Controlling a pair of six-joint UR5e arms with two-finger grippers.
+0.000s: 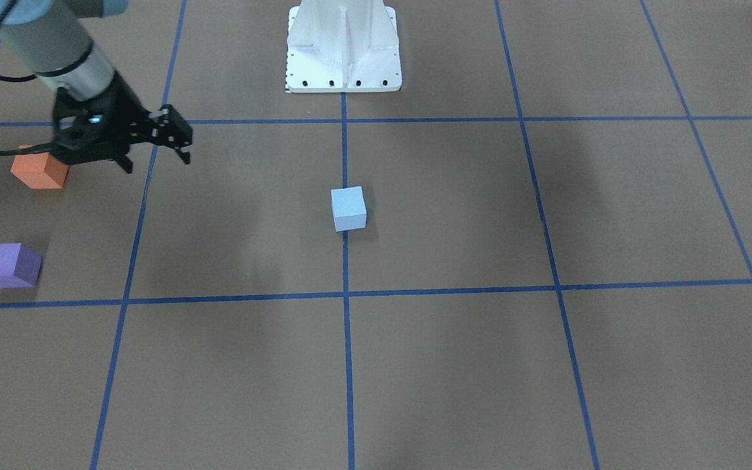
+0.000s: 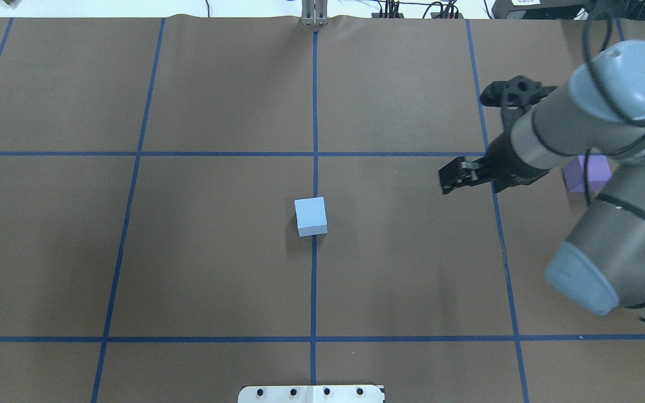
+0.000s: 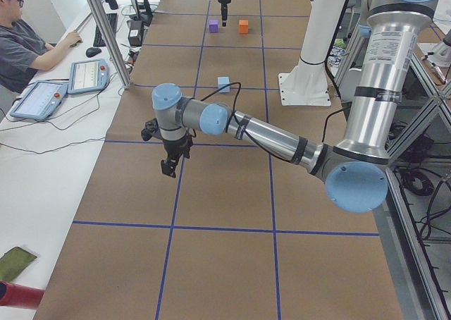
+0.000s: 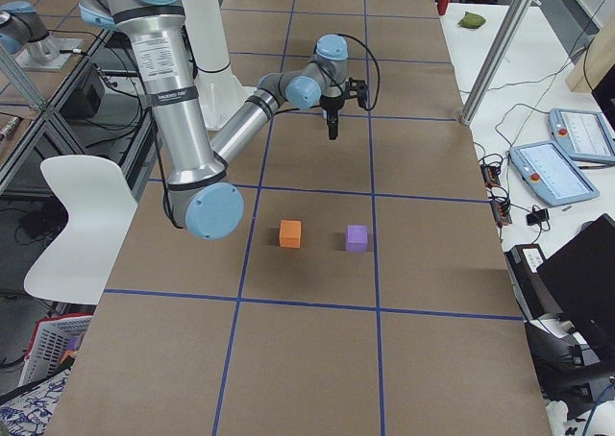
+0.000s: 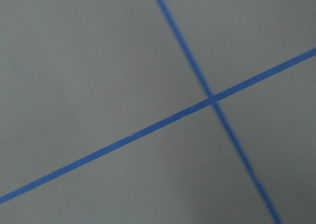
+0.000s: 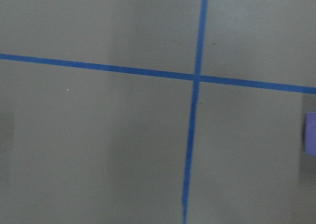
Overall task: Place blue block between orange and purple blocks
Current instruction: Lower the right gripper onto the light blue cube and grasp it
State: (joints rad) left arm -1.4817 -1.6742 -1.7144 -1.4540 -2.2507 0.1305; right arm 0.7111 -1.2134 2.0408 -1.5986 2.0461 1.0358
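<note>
On the brown table (image 1: 454,365) sits a pale blue block (image 1: 348,209).

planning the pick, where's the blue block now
In the overhead view the blue block sits mid-table on the centre tape line, far left of the right gripper and purple block.
</note>
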